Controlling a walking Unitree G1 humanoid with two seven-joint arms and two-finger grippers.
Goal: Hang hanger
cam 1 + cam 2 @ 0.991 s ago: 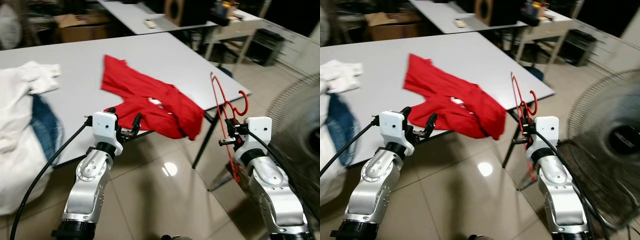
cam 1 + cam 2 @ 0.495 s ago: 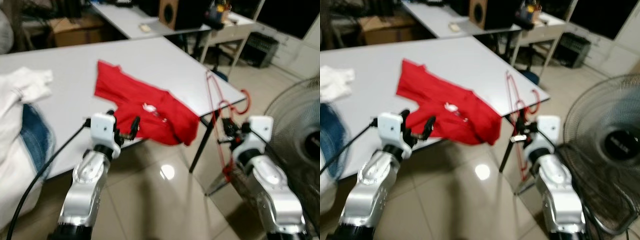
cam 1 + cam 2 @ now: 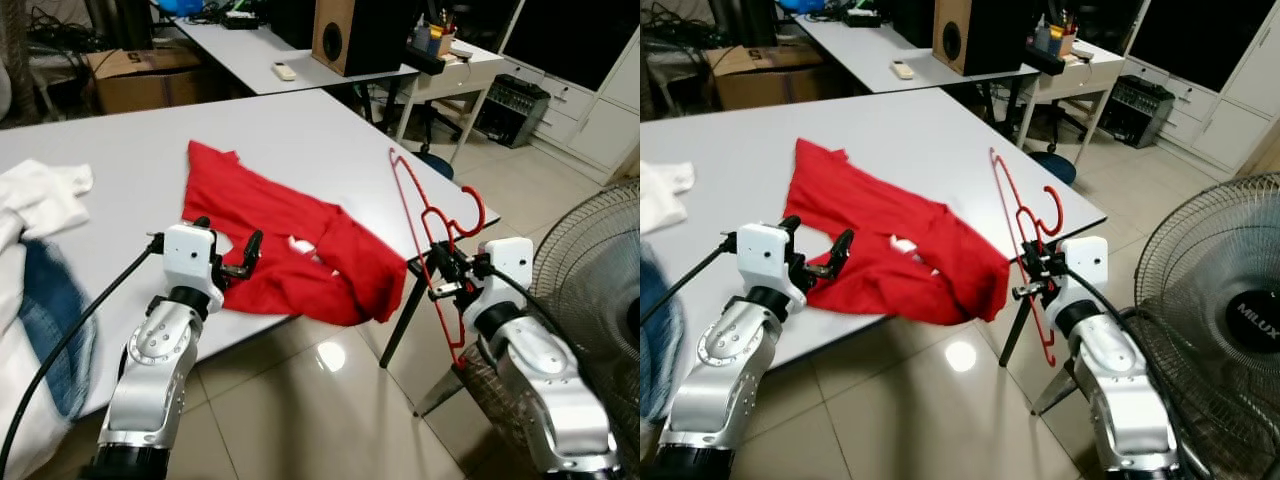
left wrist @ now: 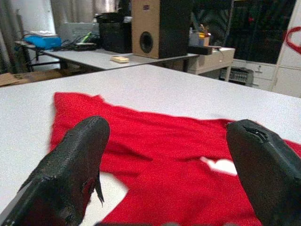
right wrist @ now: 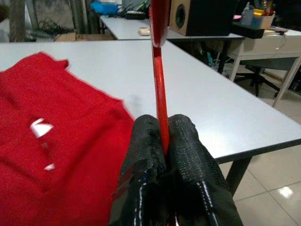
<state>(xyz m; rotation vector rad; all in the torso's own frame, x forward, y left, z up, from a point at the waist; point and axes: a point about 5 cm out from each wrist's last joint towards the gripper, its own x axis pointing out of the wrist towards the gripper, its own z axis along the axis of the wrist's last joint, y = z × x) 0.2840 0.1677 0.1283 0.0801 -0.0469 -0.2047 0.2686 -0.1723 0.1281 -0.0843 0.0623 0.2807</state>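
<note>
Blurry blue and white clothes (image 3: 40,300) at the left edge, cut off by the frame. Front edge of the desk (image 3: 120,130) hidden where the red shirt (image 3: 290,250) droops over it. Red hanger (image 3: 430,240) partly covered by the right hand (image 3: 447,277), top cropped off in the right wrist view. Fan (image 3: 1220,320) chopped at the right edge. Small stuff on the far desk (image 3: 1060,25) too tiny to make out.
</note>
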